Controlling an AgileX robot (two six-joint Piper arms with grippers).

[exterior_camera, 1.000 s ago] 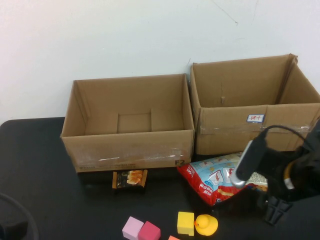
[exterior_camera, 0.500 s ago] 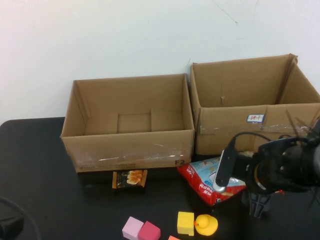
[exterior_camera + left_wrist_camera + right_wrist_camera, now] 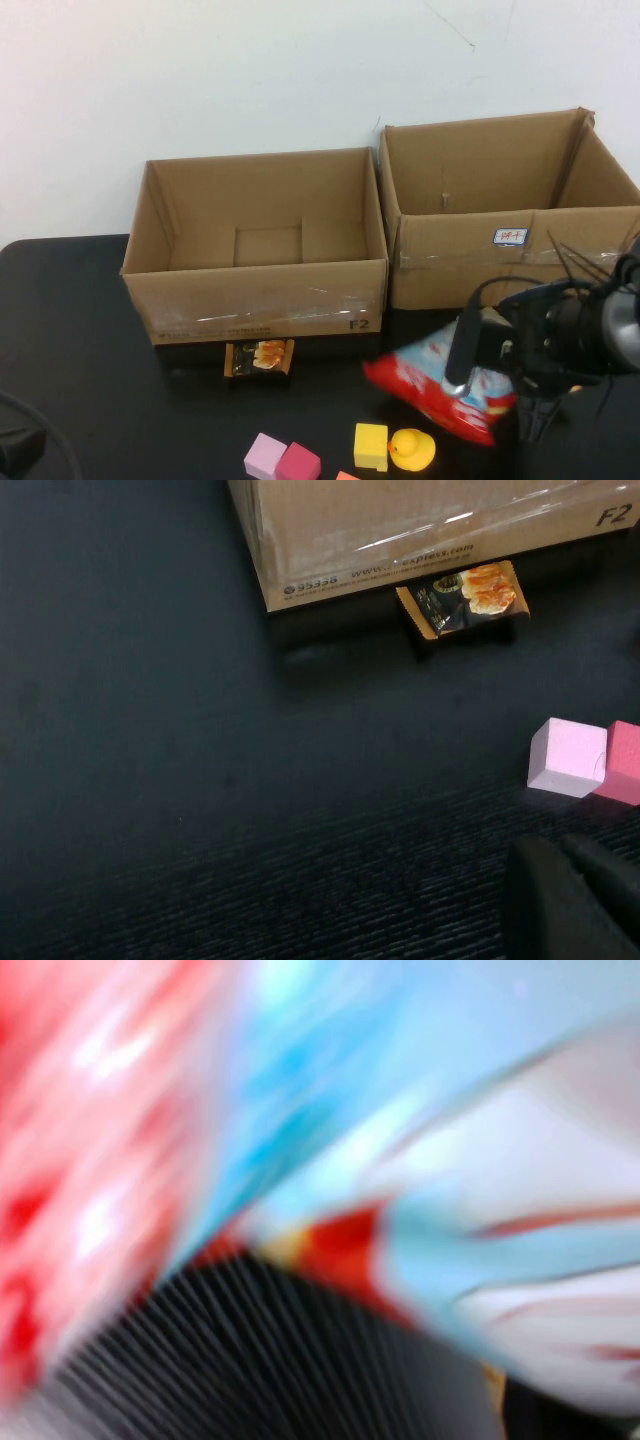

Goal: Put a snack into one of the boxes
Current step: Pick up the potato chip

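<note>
Right gripper [image 3: 512, 385] pinching red-and-blue snack bag [image 3: 440, 385], lifted before right cardboard box [image 3: 500, 255]; left gripper [image 3: 15, 450] raised at table's near-left corner, fingers closed

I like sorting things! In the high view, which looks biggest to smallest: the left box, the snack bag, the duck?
1. Left box.
2. Snack bag, gripped by the right gripper.
3. Duck.
The left gripper sits parked at the table's near left corner.

Right pincer [image 3: 500, 385] clamped low, left pincer [image 3: 575, 900] parked, near-left corner
</note>
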